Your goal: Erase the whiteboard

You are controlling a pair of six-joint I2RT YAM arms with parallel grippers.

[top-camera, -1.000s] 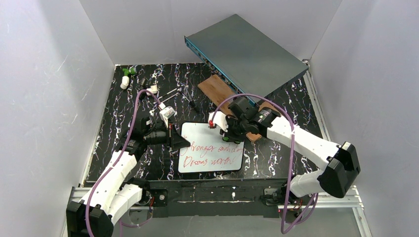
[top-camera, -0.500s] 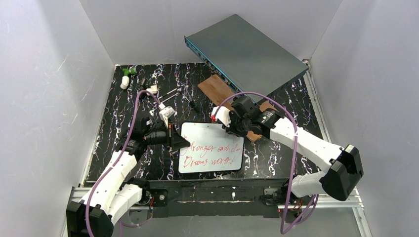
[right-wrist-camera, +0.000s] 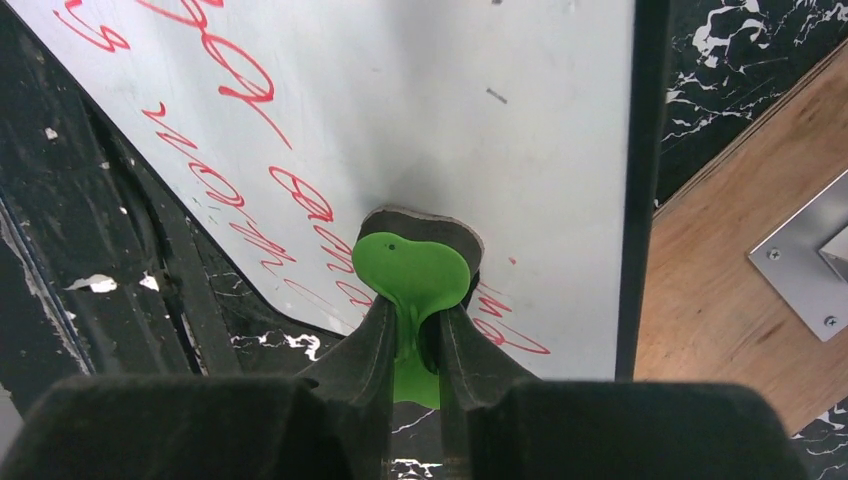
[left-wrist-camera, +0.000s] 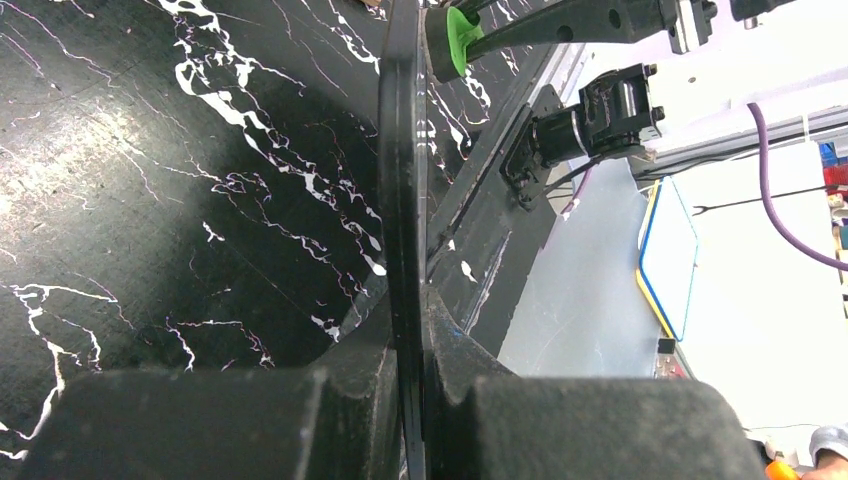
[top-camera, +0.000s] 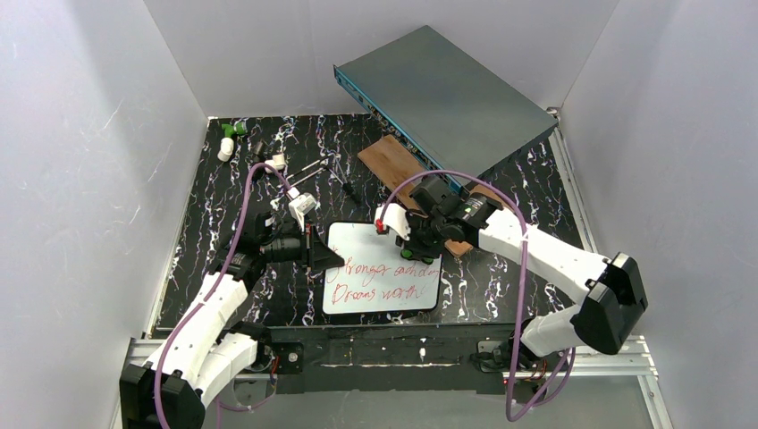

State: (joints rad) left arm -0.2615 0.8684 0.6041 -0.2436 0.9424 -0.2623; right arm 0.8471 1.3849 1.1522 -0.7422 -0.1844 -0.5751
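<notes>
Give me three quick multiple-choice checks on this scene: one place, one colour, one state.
1. The green eraser is over: A the whiteboard; B the wooden plank; C the grey box.
2. The handwriting is: A blue; B red; C black.
3. The left end effector is: A open; B shut on nothing; C shut on the whiteboard's edge.
1 A: the right wrist view shows white board behind it.
2 B: the strokes are red.
3 C: the board's black rim is pinched in it.
</notes>
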